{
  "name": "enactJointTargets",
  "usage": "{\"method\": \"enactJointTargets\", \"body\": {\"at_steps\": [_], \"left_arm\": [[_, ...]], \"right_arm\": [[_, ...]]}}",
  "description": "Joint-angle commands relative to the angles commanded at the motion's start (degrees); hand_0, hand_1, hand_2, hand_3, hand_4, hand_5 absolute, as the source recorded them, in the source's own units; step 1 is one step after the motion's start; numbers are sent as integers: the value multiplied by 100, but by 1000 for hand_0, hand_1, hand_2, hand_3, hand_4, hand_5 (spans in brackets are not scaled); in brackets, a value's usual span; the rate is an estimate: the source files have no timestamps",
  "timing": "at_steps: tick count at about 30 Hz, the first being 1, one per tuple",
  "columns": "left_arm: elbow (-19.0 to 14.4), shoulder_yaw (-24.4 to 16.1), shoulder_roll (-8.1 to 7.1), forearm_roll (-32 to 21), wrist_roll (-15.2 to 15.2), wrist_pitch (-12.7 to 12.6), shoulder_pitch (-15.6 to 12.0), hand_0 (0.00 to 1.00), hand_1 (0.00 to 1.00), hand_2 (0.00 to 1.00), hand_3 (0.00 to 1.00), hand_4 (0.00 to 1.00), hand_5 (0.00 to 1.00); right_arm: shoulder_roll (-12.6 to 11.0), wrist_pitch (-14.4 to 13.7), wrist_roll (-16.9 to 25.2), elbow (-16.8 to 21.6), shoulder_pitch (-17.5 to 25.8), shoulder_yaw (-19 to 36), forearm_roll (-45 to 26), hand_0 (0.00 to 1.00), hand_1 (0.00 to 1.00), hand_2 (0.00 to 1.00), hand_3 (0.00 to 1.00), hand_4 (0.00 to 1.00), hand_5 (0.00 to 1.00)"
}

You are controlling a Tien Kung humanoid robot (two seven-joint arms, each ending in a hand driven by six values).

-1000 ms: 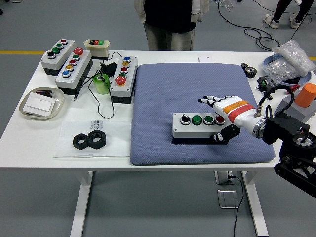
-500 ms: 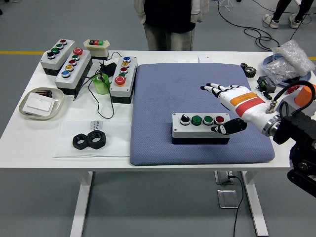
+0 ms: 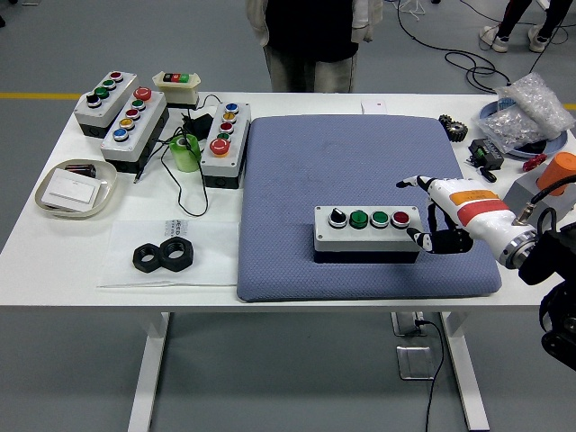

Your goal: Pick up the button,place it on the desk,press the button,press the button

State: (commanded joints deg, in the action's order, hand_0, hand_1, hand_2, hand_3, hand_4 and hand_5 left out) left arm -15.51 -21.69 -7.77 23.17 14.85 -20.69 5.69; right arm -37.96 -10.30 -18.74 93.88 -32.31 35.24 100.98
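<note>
Grey button box (image 3: 367, 232) sits free beside right hand (image 3: 443, 216), fingers (image 3: 414, 183) spread, empty.

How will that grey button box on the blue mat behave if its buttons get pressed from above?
The button box looks rigid, low and wide with a flat base, so it probably won't tip. The textured blue mat likely keeps it from sliding. The right hand beside it holds nothing, so a sideways push might still shift it.

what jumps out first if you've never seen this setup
The big blue-grey mat covering the table's middle, with a grey button box near its front edge. Right beside the box hovers the robot's white right hand, fingers loosely spread. More button boxes crowd the far left corner.
</note>
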Motion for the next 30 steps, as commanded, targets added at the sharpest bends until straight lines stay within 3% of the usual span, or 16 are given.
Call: {"method": "enactJointTargets", "body": {"at_steps": [1, 7, 30], "left_arm": [[0, 3, 0, -6, -1, 0, 2, 735, 776, 846, 759, 533, 998], [2, 1, -3, -7, 0, 1, 17, 735, 776, 846, 760, 531, 998], [7, 35, -16, -65, -22, -3, 53, 735, 776, 846, 760, 530, 998]], "right_arm": [[0, 38, -21, -5, -5, -9, -16, 154, 2, 76, 764, 578, 2], [17, 200, -74, -40, -20, -66, -41, 155, 2, 76, 762, 593, 2], [86, 449, -184, -236, -13, -237, -120, 155, 2, 74, 759, 563, 2]]}}
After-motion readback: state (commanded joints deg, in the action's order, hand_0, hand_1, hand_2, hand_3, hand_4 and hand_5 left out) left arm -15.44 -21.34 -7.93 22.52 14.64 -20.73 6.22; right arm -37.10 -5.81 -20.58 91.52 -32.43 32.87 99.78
